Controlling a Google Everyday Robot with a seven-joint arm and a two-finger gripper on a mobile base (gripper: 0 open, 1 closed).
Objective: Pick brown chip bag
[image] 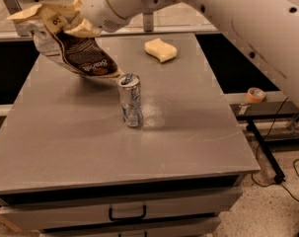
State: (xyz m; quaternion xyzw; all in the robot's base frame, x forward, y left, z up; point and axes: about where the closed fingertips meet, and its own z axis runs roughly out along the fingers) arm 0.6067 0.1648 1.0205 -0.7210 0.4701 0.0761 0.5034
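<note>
The brown chip bag (pixel 79 52) hangs in the air above the back left of the grey table (pixel 188 132), dark brown with white lettering and cream-yellow ends. My gripper (pixel 72 21) is shut on its upper part and holds it clear of the table top. The bag's lower end hangs just behind and left of the top of the silver can (pixel 130 100), which stands upright near the table's middle. My white arm reaches in from the upper right.
A pale yellow sponge (pixel 160 50) lies at the back of the table, right of the bag. A roll of tape (pixel 256 94) sits on a lower ledge to the right. Drawers with a black handle (pixel 127 215) are below the table's front edge.
</note>
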